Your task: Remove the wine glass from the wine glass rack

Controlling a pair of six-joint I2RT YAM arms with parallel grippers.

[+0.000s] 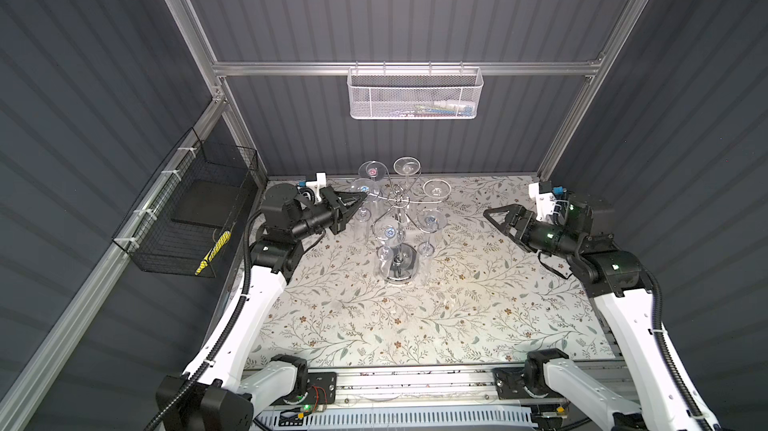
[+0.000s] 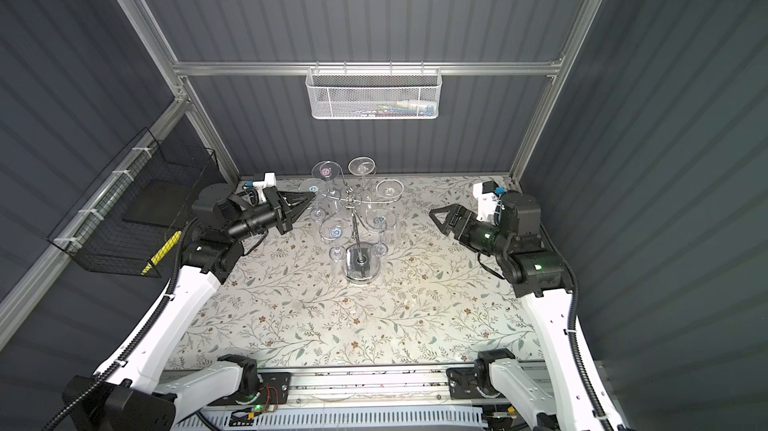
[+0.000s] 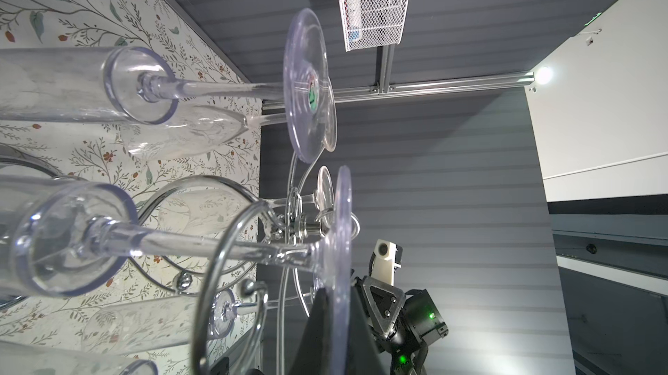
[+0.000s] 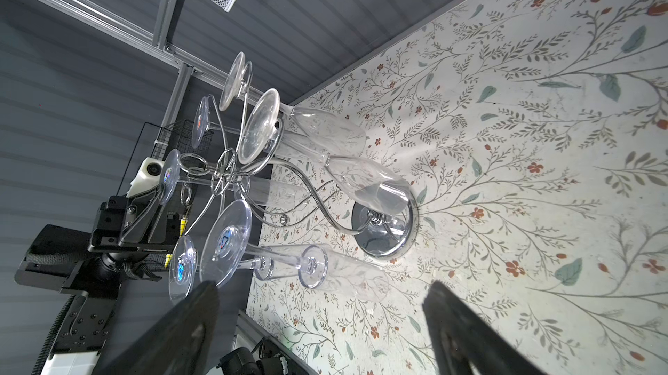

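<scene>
The left gripper [image 1: 362, 197] clamps the foot of a clear upturned wine glass [image 1: 368, 188] hanging at the left of the chrome wire rack [image 1: 405, 272], mid-table. The left wrist view shows that pinch. The right gripper [image 1: 494, 219] gapes, well apart.

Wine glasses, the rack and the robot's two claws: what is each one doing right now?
wine glass rack: standing upright on the table.
left gripper: shut on the foot of one wine glass.
wine glass: hanging upside down on the rack, not yet off.
other five glasses: hanging upside down on the rack, untouched.
right gripper: open, empty, apart from the rack.
</scene>
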